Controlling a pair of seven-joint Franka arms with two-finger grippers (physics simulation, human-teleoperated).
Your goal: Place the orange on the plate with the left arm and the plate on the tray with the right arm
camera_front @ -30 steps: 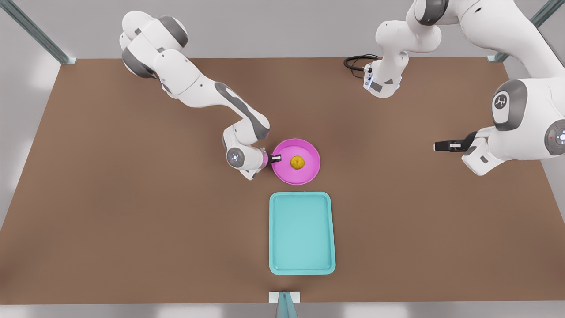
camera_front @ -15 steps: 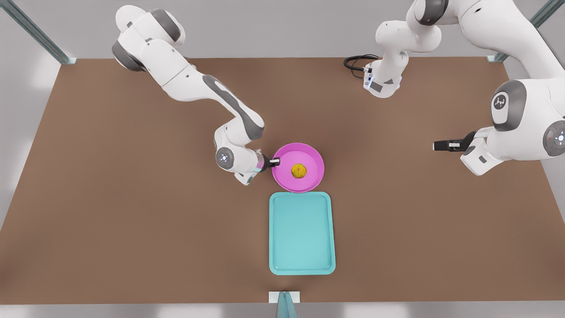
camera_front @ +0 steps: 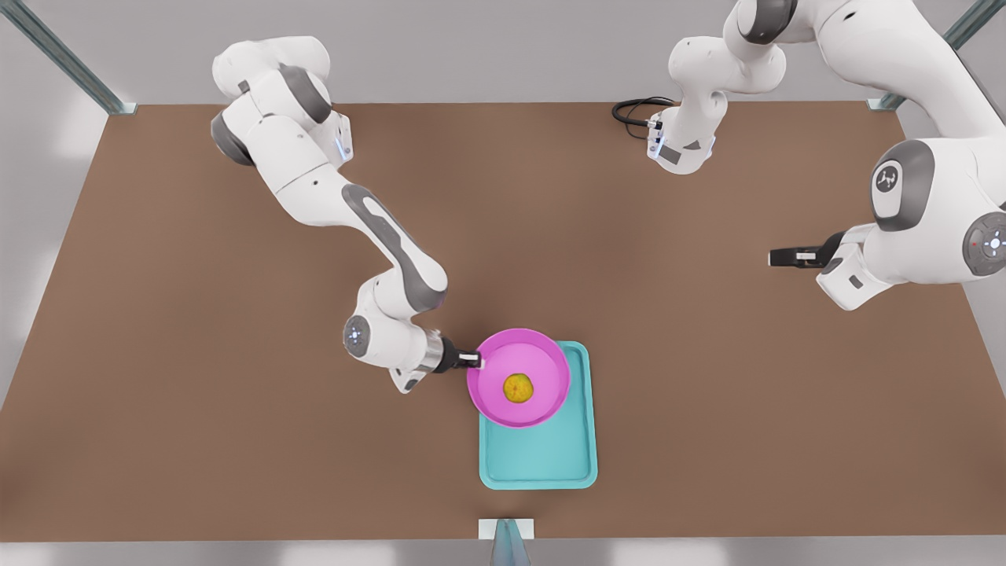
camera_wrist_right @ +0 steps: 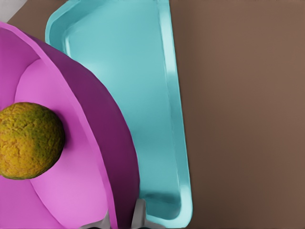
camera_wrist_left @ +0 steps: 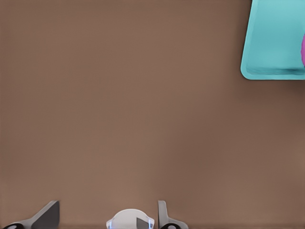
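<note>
The right gripper (camera_front: 474, 361) is clamped on the rim of the plate (camera_front: 542, 362), on the side toward the front view's left; in the right wrist view its fingers (camera_wrist_right: 139, 215) pinch the magenta wall from both sides. The plate sits over the far end of the tray (camera_front: 578, 456), its rim overhanging the tray's edge on the front view's left, and the right wrist view shows it tilted and raised above the tray's floor. The orange (camera_front: 518, 387) rests inside the plate near its centre, touching the dish floor. The left gripper (camera_front: 786, 257) hangs over bare table (camera_front: 196, 354) toward the front view's right, well apart from the tray and plate; that arm is waiting. In the left wrist view its fingers (camera_wrist_left: 163, 215) stand spread apart with nothing between them, and one corner of the tray (camera_wrist_left: 271, 43) lies beyond, with a sliver of the plate (camera_wrist_left: 303, 50) at the frame edge.
</note>
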